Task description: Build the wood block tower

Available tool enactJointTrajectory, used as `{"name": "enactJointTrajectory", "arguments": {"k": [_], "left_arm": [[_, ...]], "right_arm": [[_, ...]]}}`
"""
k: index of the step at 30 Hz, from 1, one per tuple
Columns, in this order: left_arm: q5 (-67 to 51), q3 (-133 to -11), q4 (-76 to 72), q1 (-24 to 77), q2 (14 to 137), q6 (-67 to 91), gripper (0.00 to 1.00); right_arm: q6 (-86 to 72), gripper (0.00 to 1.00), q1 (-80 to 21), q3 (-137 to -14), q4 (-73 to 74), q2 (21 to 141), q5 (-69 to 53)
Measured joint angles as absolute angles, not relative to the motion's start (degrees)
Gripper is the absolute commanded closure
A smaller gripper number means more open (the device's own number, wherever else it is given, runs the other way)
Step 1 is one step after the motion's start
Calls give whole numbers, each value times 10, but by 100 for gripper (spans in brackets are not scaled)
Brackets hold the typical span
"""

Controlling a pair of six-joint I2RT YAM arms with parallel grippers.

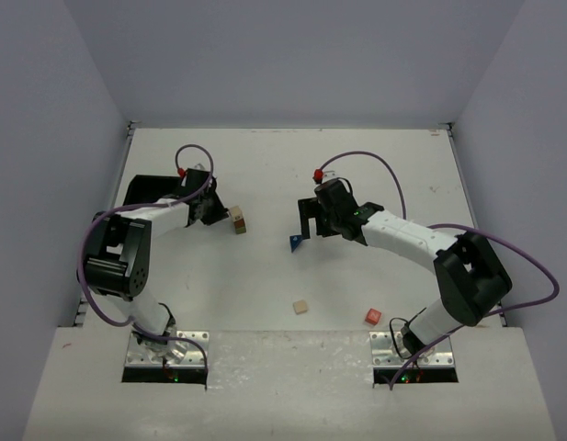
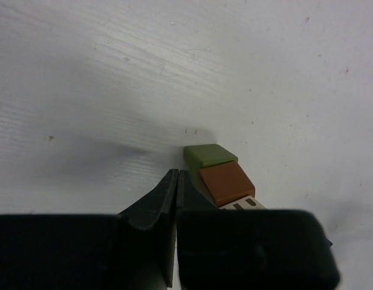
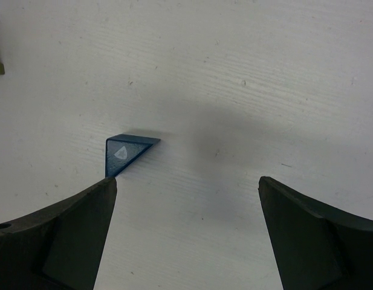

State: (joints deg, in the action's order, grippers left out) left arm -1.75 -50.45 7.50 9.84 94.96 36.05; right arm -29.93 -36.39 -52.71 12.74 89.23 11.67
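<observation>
Left gripper (image 2: 176,175): black, smooth fingers pressed flat together, nothing between them. It is just beside the oblong and the tan cube.
Right gripper (image 3: 187,181): black wedge-shaped fingers spread wide, holding nothing. It hangs over the wedge.
Oblong (image 2: 210,155): olive-green wood with a matte face and squared edges, left of mid-table. Only one end shows past the brown block. In the top view its long axis seems to run roughly near to far, slightly skewed.
Tan cube (image 2: 233,183): plain wood, with dark lettering on the side facing the wrist camera. Between it and the oblong is a brown block. I cannot tell whether it sits on the oblong's end or beside it.
Wedge (image 3: 129,151): blue painted wood lying flat at mid-table, triangular face up, with a pale emblem on that face. In the right wrist view its square corner is at the upper left, its tip points right, and its long slanted edge runs from lower left to upper right. It lies between the open fingers, nearer the left one in that view.
Loose tan cube (image 1: 301,306): plain wood, alone toward the near edge, well apart from the rest.
Red cube (image 1: 372,317): painted, near the right arm's base.
Table (image 1: 357,165): white, with faint grain streaks.
Tray (image 1: 145,188): black, behind the left arm and partly hidden.
</observation>
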Motion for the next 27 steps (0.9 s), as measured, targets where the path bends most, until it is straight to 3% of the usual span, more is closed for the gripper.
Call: {"name": "enactJointTrajectory", "arguments": {"k": [27], "left_arm": [[-20,-522,77,110,968,356,100]], "right_arm": [[-297,1,-361,-527,128,892,120]]}}
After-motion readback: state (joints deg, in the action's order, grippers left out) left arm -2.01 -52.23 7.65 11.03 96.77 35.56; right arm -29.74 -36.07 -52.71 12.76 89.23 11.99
